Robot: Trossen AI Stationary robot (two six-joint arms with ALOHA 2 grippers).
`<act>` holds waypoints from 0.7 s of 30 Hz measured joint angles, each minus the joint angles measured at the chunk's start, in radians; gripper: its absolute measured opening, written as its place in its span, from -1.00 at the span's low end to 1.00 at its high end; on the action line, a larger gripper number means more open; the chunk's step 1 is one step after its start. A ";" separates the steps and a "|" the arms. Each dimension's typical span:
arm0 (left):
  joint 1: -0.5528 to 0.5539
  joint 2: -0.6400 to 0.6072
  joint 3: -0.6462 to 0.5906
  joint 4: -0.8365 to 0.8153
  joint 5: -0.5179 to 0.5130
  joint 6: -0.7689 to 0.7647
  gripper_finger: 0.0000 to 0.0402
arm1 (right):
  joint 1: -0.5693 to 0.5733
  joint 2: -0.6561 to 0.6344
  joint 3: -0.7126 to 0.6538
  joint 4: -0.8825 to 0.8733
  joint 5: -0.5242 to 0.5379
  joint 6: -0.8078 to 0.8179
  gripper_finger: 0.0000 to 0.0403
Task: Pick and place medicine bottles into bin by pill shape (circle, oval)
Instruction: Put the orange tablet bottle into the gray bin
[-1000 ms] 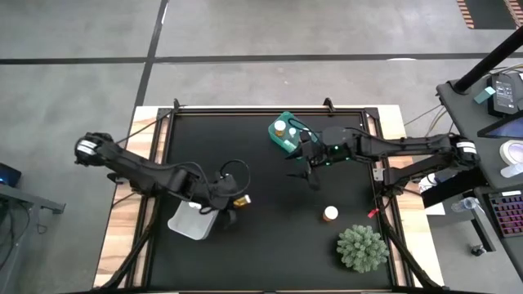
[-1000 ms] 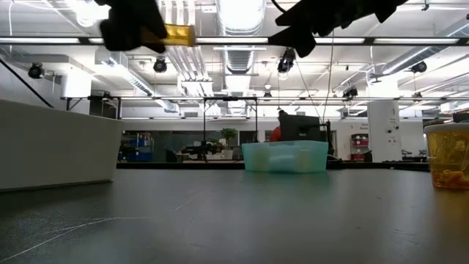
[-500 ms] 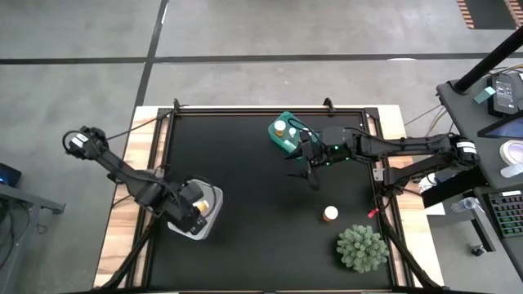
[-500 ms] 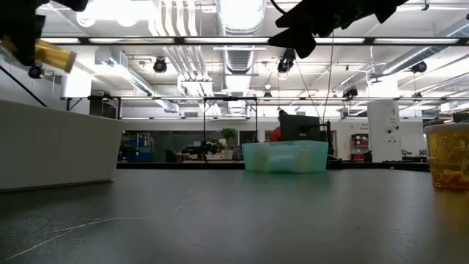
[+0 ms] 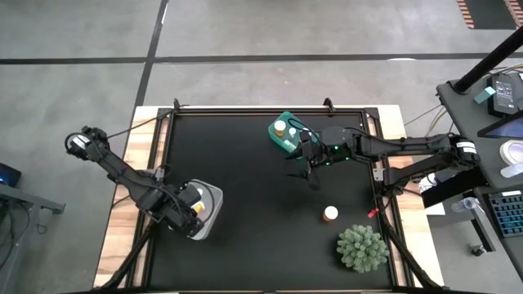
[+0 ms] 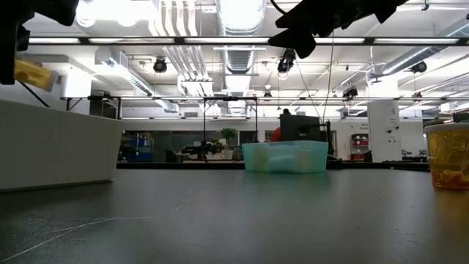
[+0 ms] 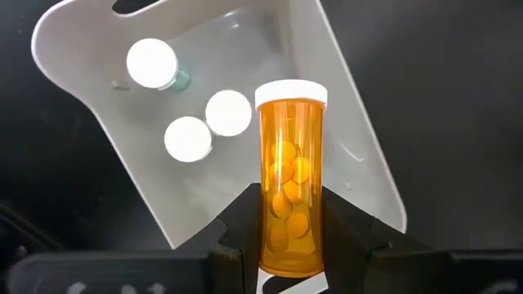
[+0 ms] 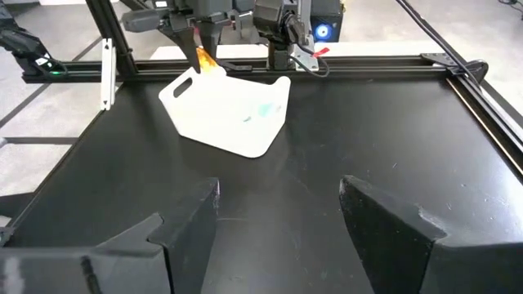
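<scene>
Above the white bin (image 5: 211, 214) at the worktop's (image 5: 261, 204) left edge, the left gripper (image 7: 290, 237) has its jaws clamped on an amber medicine bottle (image 7: 291, 208), white cap pointing outward over the bin. Three white-capped bottles (image 7: 189, 137) stand inside. Beside the teal bin (image 5: 283, 135), the right gripper (image 8: 278, 216) hovers, jaws apart, holding nothing. Another bottle (image 5: 330, 214) stands near the plant (image 5: 362, 248).
</scene>
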 joint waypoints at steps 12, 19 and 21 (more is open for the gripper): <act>-0.004 0.000 -0.001 -0.008 0.001 0.000 -0.62 | 0.000 0.000 0.000 0.000 0.000 -0.006 0.21; -0.004 0.000 -0.002 -0.017 0.001 0.001 -0.62 | 0.000 0.000 0.000 -0.001 0.000 -0.007 0.21; -0.004 0.000 -0.003 -0.023 0.000 0.001 -0.62 | 0.000 0.000 0.000 -0.001 0.000 -0.007 0.21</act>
